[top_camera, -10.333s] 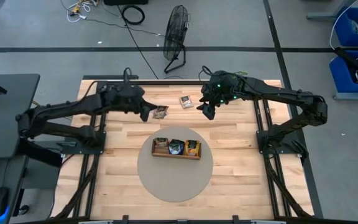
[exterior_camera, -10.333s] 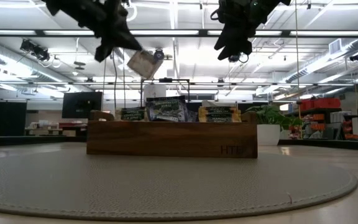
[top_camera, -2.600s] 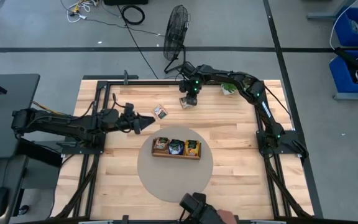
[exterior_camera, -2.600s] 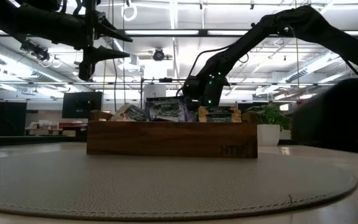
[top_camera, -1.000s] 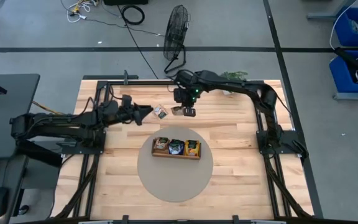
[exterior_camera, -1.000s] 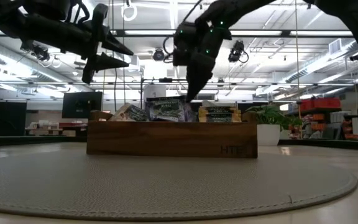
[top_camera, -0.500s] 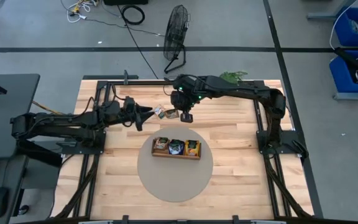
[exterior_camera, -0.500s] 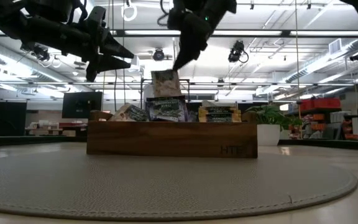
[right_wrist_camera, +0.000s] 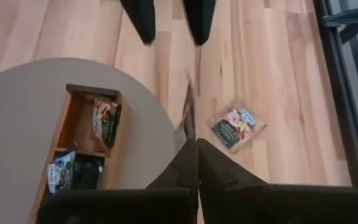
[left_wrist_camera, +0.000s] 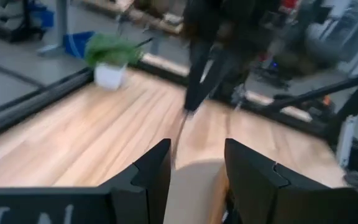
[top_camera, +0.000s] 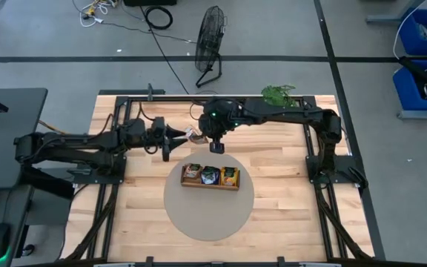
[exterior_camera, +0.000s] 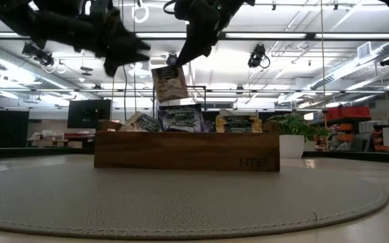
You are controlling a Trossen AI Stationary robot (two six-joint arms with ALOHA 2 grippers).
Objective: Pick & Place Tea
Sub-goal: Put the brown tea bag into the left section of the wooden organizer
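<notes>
A white-and-brown tea packet (exterior_camera: 169, 84) hangs above the wooden tray (exterior_camera: 181, 152), with my right gripper (top_camera: 214, 145) shut on it. The right wrist view shows it edge-on (right_wrist_camera: 187, 121). The tray (top_camera: 199, 184) stands on a round grey mat (top_camera: 199, 215) and holds several packets upright. One more tea packet (top_camera: 193, 135) lies flat on the table just beyond the mat, also in the right wrist view (right_wrist_camera: 238, 126). My left gripper (top_camera: 170, 141) hovers open left of that packet, with nothing between its fingers (left_wrist_camera: 194, 168). My right gripper pinches the packet's top edge (exterior_camera: 174, 69) between its two shut fingers. The fingers slant down from above and from the far right. The packet hangs below them, slightly tilted, clear of the table and of the tray.
A small potted plant (top_camera: 276, 93) stands at the table's far edge. The black frame rails (top_camera: 199, 98) run along the far side. A fan (top_camera: 212, 33) stands on the floor beyond the table. Bare wood lies near and right of the mat.
My right gripper has risen from the table with the packet and gone toward the near edge, to above the tray's far side. The packet is lifted clear and hangs. My left gripper has rolled about its own line, staying open.
</notes>
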